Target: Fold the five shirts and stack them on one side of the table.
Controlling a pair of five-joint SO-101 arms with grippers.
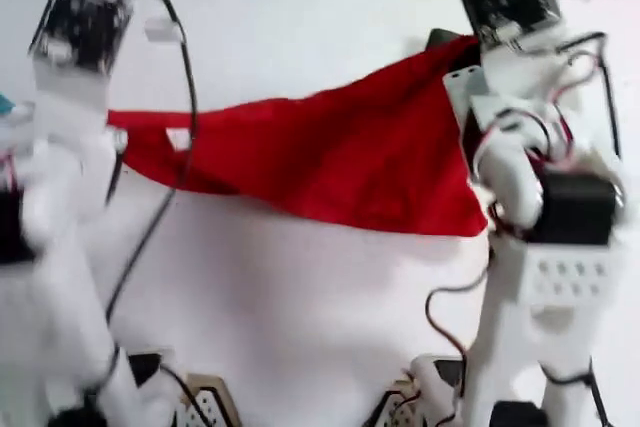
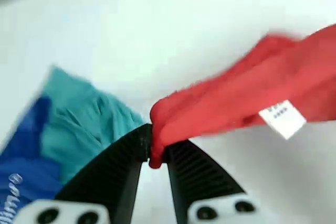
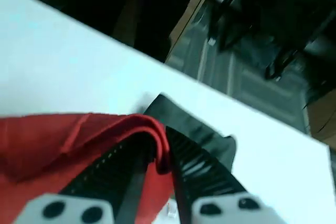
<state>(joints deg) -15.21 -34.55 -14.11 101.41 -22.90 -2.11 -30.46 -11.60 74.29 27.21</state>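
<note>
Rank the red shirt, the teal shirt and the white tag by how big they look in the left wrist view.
1. red shirt, though the frame crops it
2. teal shirt
3. white tag

The left arm (image 1: 55,217) and right arm (image 1: 545,287) have white moulded shells, a black servo block (image 1: 575,209), thin black cables (image 1: 150,230) and red wires (image 1: 567,142). The gripper fingers (image 2: 118,166) are black and ribbed, on white bases with dark screw holes (image 2: 68,216).
</note>
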